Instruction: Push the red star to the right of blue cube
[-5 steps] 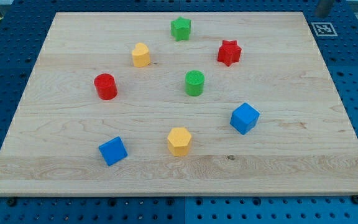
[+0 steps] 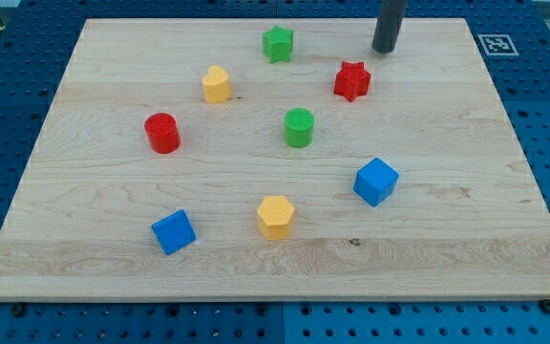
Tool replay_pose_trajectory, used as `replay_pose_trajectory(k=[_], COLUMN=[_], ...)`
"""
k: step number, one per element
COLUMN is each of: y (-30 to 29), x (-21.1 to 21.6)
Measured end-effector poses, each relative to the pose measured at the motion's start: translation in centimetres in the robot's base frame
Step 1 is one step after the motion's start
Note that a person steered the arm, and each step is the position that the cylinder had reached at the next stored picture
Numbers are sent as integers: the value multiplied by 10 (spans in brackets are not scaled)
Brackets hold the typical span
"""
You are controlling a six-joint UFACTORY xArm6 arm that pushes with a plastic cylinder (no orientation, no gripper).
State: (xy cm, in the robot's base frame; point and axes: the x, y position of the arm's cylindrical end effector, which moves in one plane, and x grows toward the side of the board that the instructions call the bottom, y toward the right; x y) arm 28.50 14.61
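My tip [image 2: 384, 49] stands just above-right of the star [image 2: 351, 81], cube [image 2: 376, 182] well below.

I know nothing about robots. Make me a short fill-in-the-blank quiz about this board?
1. My tip sits toward the view's top from the ____ star.
2. The green cylinder lies between the star and the ____ hexagonal block.
3. There are ____ blue blocks.

Missing words: red; yellow; two

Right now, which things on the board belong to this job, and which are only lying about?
For the job:
red star
blue cube
my tip, just above-right of the star, apart

Lying about:
second blue cube
red cylinder
green cylinder
green star
two yellow blocks
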Motion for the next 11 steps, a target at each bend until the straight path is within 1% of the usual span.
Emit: replay_pose_trajectory(k=[1, 3, 4, 5, 6, 11], y=[-23, -41, -57, -76, -76, 17], x=[41, 35, 9, 9, 49, 233])
